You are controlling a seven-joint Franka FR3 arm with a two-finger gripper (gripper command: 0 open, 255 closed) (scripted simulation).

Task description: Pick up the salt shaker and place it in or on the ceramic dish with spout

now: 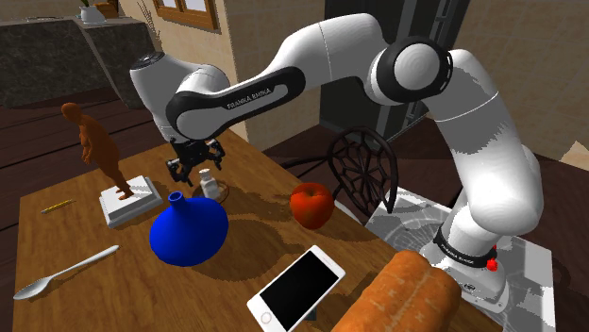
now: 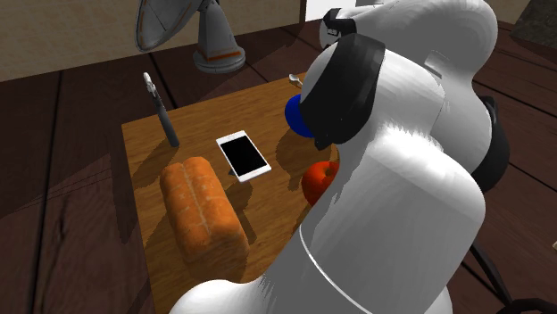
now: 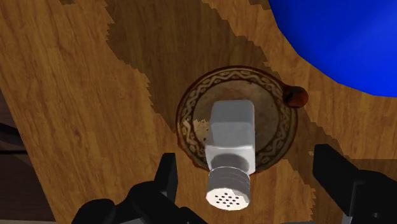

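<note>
A white salt shaker (image 3: 231, 145) with a perforated grey cap stands upright on a small brown patterned dish (image 3: 280, 113) with a spout. My gripper (image 3: 249, 168) hangs open directly above it; both black fingers stand wide of the shaker, one on each side, and touch nothing. In the shoulder view the gripper (image 1: 197, 166) hovers over the shaker (image 1: 207, 181) near the far edge of the wooden table (image 1: 94, 302), just behind the blue vase.
A blue vase (image 1: 189, 231) stands close beside the dish. A red apple (image 1: 311, 205), a phone (image 1: 296, 288) and a bread loaf (image 1: 401, 297) lie nearer the stand. A brown figurine (image 1: 99, 151) on a white base, a spoon (image 1: 61, 273) and a pencil (image 1: 57, 207) occupy the shoulder view's left.
</note>
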